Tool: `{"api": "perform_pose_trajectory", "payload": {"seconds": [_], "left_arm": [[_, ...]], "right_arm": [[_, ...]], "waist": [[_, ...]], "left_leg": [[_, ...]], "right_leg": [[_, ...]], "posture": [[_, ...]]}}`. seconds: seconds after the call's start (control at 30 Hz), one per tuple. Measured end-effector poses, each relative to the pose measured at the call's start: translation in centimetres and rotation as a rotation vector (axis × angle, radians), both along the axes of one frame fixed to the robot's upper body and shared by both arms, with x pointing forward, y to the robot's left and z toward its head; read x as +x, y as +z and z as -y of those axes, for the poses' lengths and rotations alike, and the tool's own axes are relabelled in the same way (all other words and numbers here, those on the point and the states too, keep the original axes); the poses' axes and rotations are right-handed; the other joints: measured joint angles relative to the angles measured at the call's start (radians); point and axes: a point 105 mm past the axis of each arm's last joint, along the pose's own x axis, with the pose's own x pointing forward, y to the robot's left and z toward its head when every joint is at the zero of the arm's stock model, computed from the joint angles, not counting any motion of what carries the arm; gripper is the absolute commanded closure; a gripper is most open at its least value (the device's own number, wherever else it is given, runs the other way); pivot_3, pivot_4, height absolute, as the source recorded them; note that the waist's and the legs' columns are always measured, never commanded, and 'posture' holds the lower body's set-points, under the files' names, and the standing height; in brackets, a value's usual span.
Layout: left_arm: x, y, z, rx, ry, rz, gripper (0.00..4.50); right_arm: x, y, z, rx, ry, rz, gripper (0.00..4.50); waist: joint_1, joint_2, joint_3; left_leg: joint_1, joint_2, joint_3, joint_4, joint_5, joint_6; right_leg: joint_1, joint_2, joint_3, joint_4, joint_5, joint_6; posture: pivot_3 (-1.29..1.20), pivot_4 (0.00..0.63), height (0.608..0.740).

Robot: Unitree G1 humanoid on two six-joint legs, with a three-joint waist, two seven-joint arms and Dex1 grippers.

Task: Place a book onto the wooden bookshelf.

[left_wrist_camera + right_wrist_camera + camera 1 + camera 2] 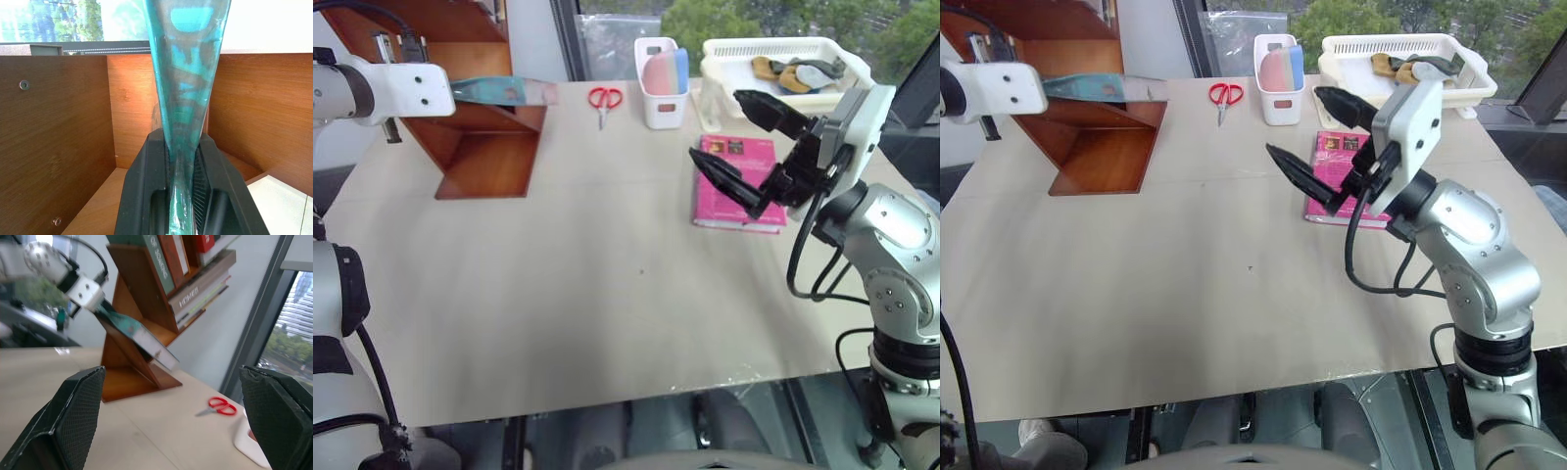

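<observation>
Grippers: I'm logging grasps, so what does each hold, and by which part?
The left gripper clamps the teal-green glossy book by one edge, over the reddish-brown wooden bookshelf. The right gripper is open and holds nothing.

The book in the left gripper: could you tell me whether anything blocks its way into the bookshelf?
Nothing visible does. The book, clamped by the left gripper, already reaches into an open bay of the bookshelf.

Red-handled scissors (604, 99), a white plastic bin (661, 93), a white slatted tray (783, 54) and a magenta-pink book (738, 186) are lying on the beige tabletop (587, 294).
</observation>
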Motion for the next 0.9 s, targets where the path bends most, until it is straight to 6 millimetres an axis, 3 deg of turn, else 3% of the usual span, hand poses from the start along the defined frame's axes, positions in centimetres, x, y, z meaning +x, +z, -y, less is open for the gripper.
{"api": "perform_pose_trajectory", "payload": {"seconds": [0.13,0.2,0.3,0.33,0.43,0.53,0.67,0.8,0.9], "left_arm": [[0.0,0.1,0.0,-0.004,-0.002,0.005,4.36],[-0.1,0.1,0.0,-0.010,-0.002,0.001,3.32],[-0.2,0.0,-0.1,-0.019,0.002,-0.007,2.17],[-0.2,-0.1,-0.2,-0.020,0.003,-0.011,1.46],[-0.5,-0.6,-0.8,-0.034,0.018,-0.026,0.39],[-1.4,-0.7,-1.7,-0.063,0.012,-0.005,0.39],[-2.5,0.1,-1.0,-0.103,-0.093,0.073,0.39],[-4.3,1.9,2.4,-0.291,-0.342,0.195,0.39],[-5.7,1.2,5.6,-0.532,-0.497,0.163,0.39]], "right_arm": [[-0.1,1.6,-0.1,0.063,0.033,0.026,0.00],[0.1,1.6,-0.2,0.073,0.037,0.020,0.00],[0.1,1.6,-0.2,0.079,0.042,0.016,0.00],[0.1,1.6,-0.2,0.080,0.043,0.015,0.00],[0.1,1.6,-0.2,0.080,0.048,0.013,0.00],[0.3,1.4,-0.2,0.072,0.051,0.002,0.00],[0.8,0.9,0.1,0.048,0.045,-0.016,0.00],[1.1,-0.4,0.7,-0.013,0.020,-0.045,0.00],[1.3,-2.1,1.1,-0.072,0.003,-0.088,0.00]], "waist": [[-0.002,0.000,0.000],[-0.002,0.000,0.000],[-0.002,0.000,0.000],[-0.002,0.000,0.000],[-0.002,0.000,0.000],[-0.002,-0.001,0.000],[0.003,-0.002,0.001],[0.017,-0.002,0.001],[0.022,-0.002,0.001]], "left_leg": [[0.000,0.000,0.000,0.001,0.000,0.000],[0.000,0.000,0.000,0.001,0.000,0.000],[-0.001,0.000,0.000,0.001,0.000,0.000],[-0.001,0.000,0.000,0.001,0.000,0.000],[-0.002,0.000,0.000,0.001,0.000,0.000],[-0.004,0.001,0.000,0.001,0.000,0.000],[-0.005,0.001,0.000,0.001,0.000,0.000],[-0.005,0.001,-0.001,0.003,0.000,0.000],[-0.005,0.002,-0.002,0.005,0.000,0.000]], "right_leg": [[0.000,0.000,0.000,0.000,0.000,0.000],[0.000,0.000,0.000,0.000,0.000,0.000],[-0.001,0.000,0.000,0.000,0.000,0.000],[-0.001,0.000,0.000,0.000,0.000,0.000],[-0.001,0.000,0.000,0.000,0.000,0.000],[-0.003,0.000,0.000,0.000,0.000,0.000],[-0.003,-0.001,-0.001,-0.001,0.000,0.000],[-0.002,-0.002,-0.002,0.000,0.000,0.000],[0.000,-0.002,-0.003,0.001,0.000,0.000]], "posture": [[0.00,0.150,0.740],[0.00,0.150,0.740],[0.00,0.150,0.740],[0.00,0.150,0.740],[0.00,0.150,0.740],[0.00,0.150,0.740],[0.00,0.150,0.740],[0.00,0.150,0.740],[0.00,0.150,0.740]]}}
